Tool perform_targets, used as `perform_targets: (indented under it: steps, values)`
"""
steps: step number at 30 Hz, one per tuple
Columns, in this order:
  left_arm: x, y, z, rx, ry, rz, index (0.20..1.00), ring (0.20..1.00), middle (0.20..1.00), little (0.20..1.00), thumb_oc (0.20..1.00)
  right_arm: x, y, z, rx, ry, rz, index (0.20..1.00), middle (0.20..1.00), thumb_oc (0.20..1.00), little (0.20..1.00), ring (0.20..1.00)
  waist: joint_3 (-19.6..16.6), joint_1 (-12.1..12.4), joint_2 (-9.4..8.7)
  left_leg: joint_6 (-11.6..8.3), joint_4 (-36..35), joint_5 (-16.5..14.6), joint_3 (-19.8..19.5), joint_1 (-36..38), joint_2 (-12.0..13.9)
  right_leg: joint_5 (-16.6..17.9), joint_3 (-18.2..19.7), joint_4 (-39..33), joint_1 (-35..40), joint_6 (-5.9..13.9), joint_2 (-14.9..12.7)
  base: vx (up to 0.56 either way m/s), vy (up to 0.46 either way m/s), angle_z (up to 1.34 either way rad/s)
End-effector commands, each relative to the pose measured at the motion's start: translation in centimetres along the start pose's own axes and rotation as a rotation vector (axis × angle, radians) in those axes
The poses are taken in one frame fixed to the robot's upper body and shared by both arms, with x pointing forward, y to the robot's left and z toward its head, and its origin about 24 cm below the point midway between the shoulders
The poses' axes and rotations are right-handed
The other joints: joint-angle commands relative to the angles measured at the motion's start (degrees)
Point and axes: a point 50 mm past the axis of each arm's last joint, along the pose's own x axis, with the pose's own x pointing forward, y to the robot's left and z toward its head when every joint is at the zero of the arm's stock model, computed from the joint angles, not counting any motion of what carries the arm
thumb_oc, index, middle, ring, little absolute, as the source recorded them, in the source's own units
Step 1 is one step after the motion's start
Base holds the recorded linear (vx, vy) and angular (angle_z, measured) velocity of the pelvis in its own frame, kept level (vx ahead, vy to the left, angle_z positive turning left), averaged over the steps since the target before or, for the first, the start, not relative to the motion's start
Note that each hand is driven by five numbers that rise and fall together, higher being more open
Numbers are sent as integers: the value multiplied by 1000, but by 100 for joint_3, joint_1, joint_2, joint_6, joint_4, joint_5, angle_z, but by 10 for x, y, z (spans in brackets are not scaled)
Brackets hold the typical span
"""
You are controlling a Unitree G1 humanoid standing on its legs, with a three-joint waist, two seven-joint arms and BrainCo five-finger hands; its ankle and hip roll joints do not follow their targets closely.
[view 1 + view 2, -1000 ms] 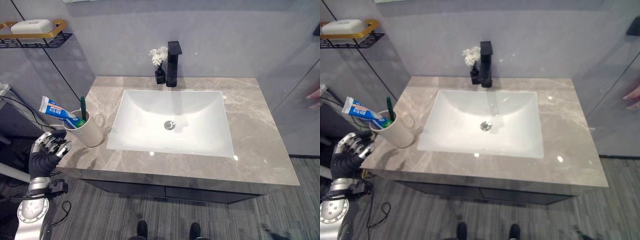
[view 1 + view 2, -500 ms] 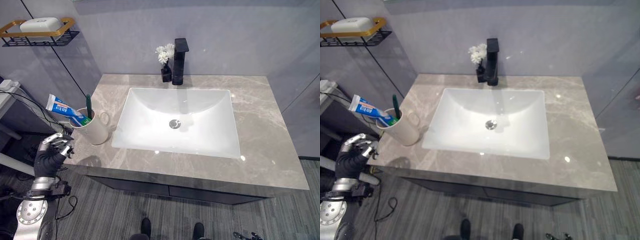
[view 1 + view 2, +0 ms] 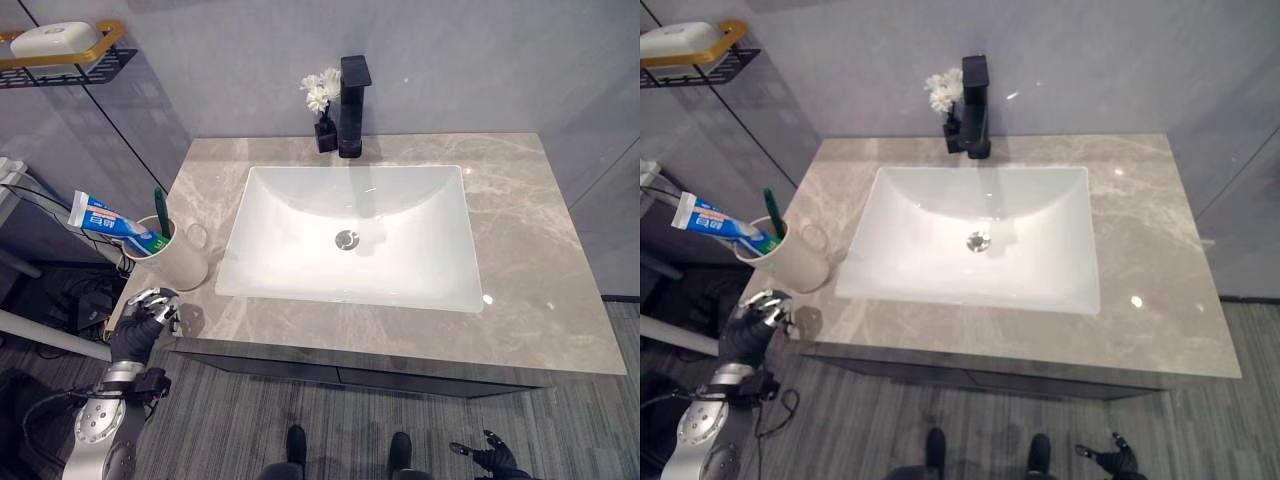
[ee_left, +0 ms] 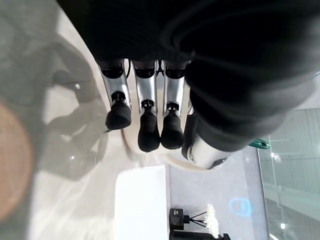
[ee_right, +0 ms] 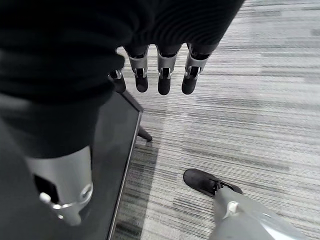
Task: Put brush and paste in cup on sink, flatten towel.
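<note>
Hanging empty in front of the counter, right hand, fingers relaxed

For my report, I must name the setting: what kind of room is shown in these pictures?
Most likely a bathroom: a white sink set in a marble counter with a black faucet, and a cup holding toothpaste.

Bathroom — marble vanity, white sink, black faucet.

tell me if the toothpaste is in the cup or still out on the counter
In the cup. The toothpaste tube leans out over the rim of the cream cup, beside the green toothbrush; neither lies on the counter.
</note>
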Motion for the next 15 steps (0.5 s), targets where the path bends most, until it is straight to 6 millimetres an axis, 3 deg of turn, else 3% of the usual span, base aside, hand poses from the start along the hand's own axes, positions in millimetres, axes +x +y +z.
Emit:
perform_targets:
  steps: [1,15]
  values:
    - [18,13,25,60,-103,26,200,200,200,200,200,5,-3,20,-71,-65,0,1000,1000,1000,1000,1000,173,-161,-115,-127,13,173,4,-132,105,-8,79,46,284,415,-378,0,0,0]
    - [29,25,32,90,-93,37,200,200,200,200,200,6,-14,13,-77,-24,-29,1000,1000,1000,1000,1000,326,-291,-84,-111,13,157,122,-242,67,62,241,46,39,455,-403,9,3,-4]
